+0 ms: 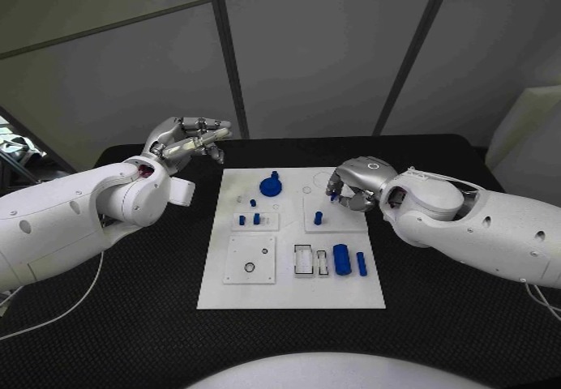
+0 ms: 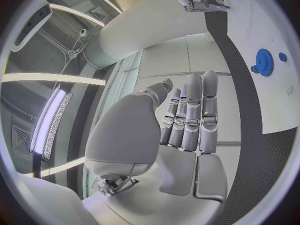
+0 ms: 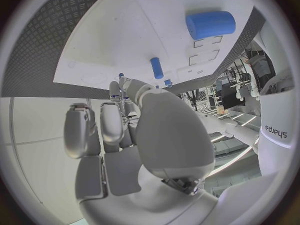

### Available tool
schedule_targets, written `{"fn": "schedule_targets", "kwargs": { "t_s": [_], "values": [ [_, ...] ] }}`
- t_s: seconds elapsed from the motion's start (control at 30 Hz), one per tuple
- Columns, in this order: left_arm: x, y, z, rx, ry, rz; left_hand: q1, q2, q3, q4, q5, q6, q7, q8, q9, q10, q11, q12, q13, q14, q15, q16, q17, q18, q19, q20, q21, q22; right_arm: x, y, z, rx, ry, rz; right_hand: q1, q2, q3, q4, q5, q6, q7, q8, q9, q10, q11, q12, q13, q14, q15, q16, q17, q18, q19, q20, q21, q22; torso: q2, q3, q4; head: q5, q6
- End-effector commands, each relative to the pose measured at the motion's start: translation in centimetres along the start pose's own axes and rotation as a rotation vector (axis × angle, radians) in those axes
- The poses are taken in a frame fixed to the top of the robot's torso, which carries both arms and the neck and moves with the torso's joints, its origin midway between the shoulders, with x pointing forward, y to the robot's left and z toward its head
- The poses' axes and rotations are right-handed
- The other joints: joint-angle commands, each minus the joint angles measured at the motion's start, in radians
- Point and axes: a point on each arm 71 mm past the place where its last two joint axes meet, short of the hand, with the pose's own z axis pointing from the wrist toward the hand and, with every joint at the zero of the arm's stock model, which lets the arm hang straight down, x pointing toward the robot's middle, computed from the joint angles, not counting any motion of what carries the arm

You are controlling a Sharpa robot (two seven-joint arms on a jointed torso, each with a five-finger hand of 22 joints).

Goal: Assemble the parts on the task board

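Note:
The white task board (image 1: pixel 293 279) lies mid-table. A blue gear (image 1: pixel 271 186) (image 2: pixel 265 62) sits at its far end, with small blue pegs (image 1: pixel 249 219) nearer and one standing peg (image 1: pixel 317 217) (image 3: pixel 156 67) to their right. A thick blue cylinder (image 1: pixel 341 259) (image 3: pixel 210 24) and a thin one (image 1: pixel 361 263) lie at the board's right side. My right hand (image 1: pixel 354 182) (image 3: pixel 134 130) hovers over the far right part of the board, fingers curled, and seems to pinch a small blue part (image 1: pixel 333 197) (image 3: pixel 120 76). My left hand (image 1: pixel 187 138) (image 2: pixel 187 120) is raised beyond the board's far left corner, holding nothing.
The black table (image 1: pixel 140 324) surrounds the board on all sides. A white raised plate (image 1: pixel 250 259) with a ring and a hole sits at the board's near left, and rectangular slots (image 1: pixel 311 261) lie beside the thick cylinder. Grey wall panels stand behind the table.

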Motion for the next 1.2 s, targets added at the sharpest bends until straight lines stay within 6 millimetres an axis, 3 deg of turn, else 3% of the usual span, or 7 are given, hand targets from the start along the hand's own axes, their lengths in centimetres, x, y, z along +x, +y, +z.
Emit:
{"fn": "schedule_targets", "kwargs": {
  "t_s": [0.03, 0.43, 0.6, 0.7, 0.8, 1.07, 1.2],
  "values": [
    [0.0, -0.1, 0.1, 0.0, -0.001, -0.006, 0.005, 0.005, 0.0, -0.008, -0.002, 0.004, 0.002, 0.006, -0.001, 0.004, 0.0, 0.006, 0.001, -0.007, -0.002, -0.006, -0.001, -0.003, -0.001, -0.004, -0.004, -0.001, -1.3, 0.6, -0.3, -0.01, -0.071, 0.022, -0.01, 0.0, 0.006, 0.0, 0.0, 0.006, 0.0, 0.001, 0.0, 0.007, 0.0, -0.006, -0.001, 0.04, -0.006, 0.005, -0.001, -0.02, 0.005, 0.0, 0.006, 0.077, 0.0, -0.0004, 0.0011, 0.003, 0.002],
    [0.5, 0.1, 0.3, -0.007, 0.007, -0.019, 0.004, 0.005, -0.001, -0.009, -0.002, 0.003, 0.002, 0.006, -0.001, 0.003, 0.001, 0.006, 0.0, -0.007, -0.002, -0.006, -0.002, -0.003, -0.001, -0.004, -0.004, -0.002, -2.5, 6.5, 0.3, -0.15, -0.082, 0.115, -0.022, -0.001, 0.008, -0.002, -0.008, 0.008, 0.0, 0.0, 0.001, 0.009, 0.0, -0.009, -0.004, 0.04, -0.005, 0.007, -0.001, -0.021, 0.007, 0.0, 0.008, 0.08, 0.0, -0.0012, 0.0026, 0.031, -0.007],
    [0.7, 0.2, 0.4, -0.017, 0.003, -0.051, 0.004, 0.004, -0.002, -0.009, -0.002, 0.002, 0.003, 0.006, -0.002, 0.001, 0.002, 0.007, 0.0, -0.008, -0.001, -0.007, -0.003, -0.003, -0.001, -0.004, -0.005, -0.003, -2.0, 10.2, 1.5, -0.237, -0.054, 0.136, -0.022, -0.001, 0.009, -0.002, -0.009, 0.008, 0.0, 0.0, 0.001, 0.01, -0.001, -0.009, -0.004, 0.04, -0.005, 0.007, -0.001, -0.021, 0.007, 0.0, 0.009, 0.081, 0.001, -0.0013, 0.004, 0.06, -0.01],
    [0.9, 0.2, 0.5, -0.018, 0.003, -0.058, 0.003, 0.004, -0.002, -0.009, -0.002, 0.001, 0.003, 0.005, -0.002, 0.001, 0.002, 0.007, 0.0, -0.008, -0.001, -0.007, -0.003, -0.004, -0.001, -0.004, -0.005, -0.003, -1.3, 11.5, 2.0, -0.267, -0.032, 0.141, -0.024, 0.001, 0.01, -0.002, -0.009, 0.008, 0.0, -0.001, 0.0, 0.009, 0.0, -0.01, -0.004, 0.04, -0.005, 0.007, -0.002, -0.022, 0.008, 0.0, 0.01, 0.083, 0.001, -0.0022, 0.0045, 0.07, -0.006],
    [1.1, 0.2, 0.6, -0.018, 0.007, -0.063, 0.003, 0.004, -0.002, -0.009, -0.002, 0.001, 0.003, 0.005, -0.002, 0.001, 0.002, 0.007, 0.0, -0.008, -0.001, -0.007, -0.003, -0.004, -0.001, -0.004, -0.005, -0.003, -0.3, 12.3, 2.3, -0.286, -0.007, 0.141, -0.024, 0.002, 0.011, -0.003, -0.009, 0.007, 0.001, -0.002, 0.0, 0.008, 0.0, -0.011, -0.005, 0.04, -0.005, 0.007, -0.002, -0.022, 0.009, 0.0, 0.011, 0.084, -0.001, -0.0038, 0.0022, 0.082, -0.007],
    [1.7, 0.6, 0.7, -0.029, 0.019, -0.067, 0.004, 0.005, -0.002, -0.009, -0.002, 0.001, 0.003, 0.006, -0.002, 0.001, 0.002, 0.007, 0.0, -0.008, -0.001, -0.007, -0.004, -0.004, -0.001, -0.004, -0.005, -0.003, 2.1, 13.6, 2.5, -0.312, 0.063, 0.144, -0.028, 0.001, 0.011, -0.004, -0.009, 0.005, 0.001, -0.003, 0.0, 0.008, 0.001, -0.013, -0.006, 0.04, -0.005, 0.011, 0.001, -0.023, 0.013, 0.0, 0.015, 0.09, 0.001, 0.0, 0.0016, 0.106, -0.022],
    [2.0, 0.7, 0.8, -0.032, 0.025, -0.069, 0.008, 0.007, -0.001, -0.012, -0.001, 0.001, 0.003, 0.006, -0.002, 0.0, 0.001, 0.009, -0.001, -0.008, -0.001, -0.007, -0.006, -0.003, 0.0, -0.004, -0.006, -0.004, 2.8, 13.9, 2.4, -0.319, 0.082, 0.148, -0.03, 0.001, 0.01, -0.004, -0.009, 0.006, 0.002, -0.003, 0.0, 0.008, 0.001, -0.013, -0.006, 0.04, -0.005, 0.01, 0.0, -0.023, 0.013, 0.001, 0.015, 0.09, 0.0, -0.0022, 0.0024, 0.112, -0.027]
  ]
}}
